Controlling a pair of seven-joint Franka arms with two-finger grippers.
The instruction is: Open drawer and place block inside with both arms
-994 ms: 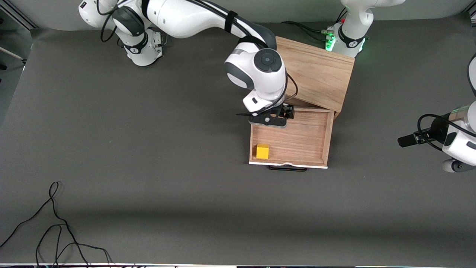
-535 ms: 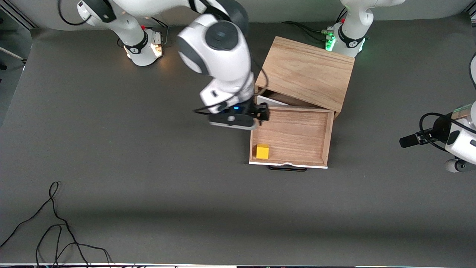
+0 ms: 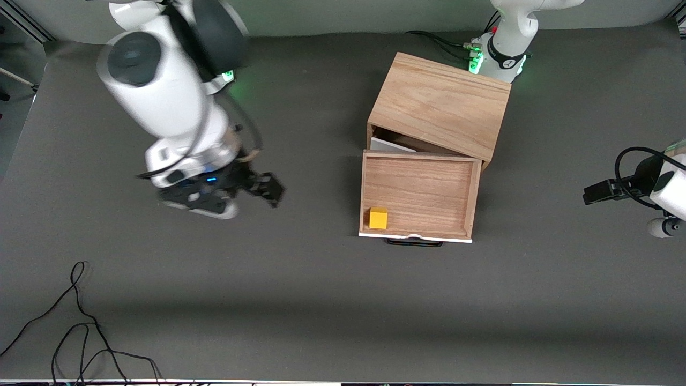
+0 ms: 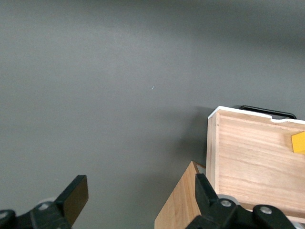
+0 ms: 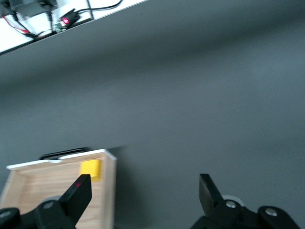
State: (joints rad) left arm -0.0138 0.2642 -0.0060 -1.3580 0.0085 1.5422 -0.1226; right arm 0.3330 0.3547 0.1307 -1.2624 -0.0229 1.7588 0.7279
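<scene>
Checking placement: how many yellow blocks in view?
1. The block lies in the open drawer, in the corner by the white front panel toward the right arm's end. Any inside the cabinet would be hidden.

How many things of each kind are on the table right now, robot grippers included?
Small bright yellow cube block, in the drawer: 1
Light-wood pulled-out drawer with white front panel: 1
Light-wood box cabinet: 1
Loose black cable on the table: 1
Black two-finger grippers, jaws open: 2 (right gripper, left gripper)
Total: 6
</scene>
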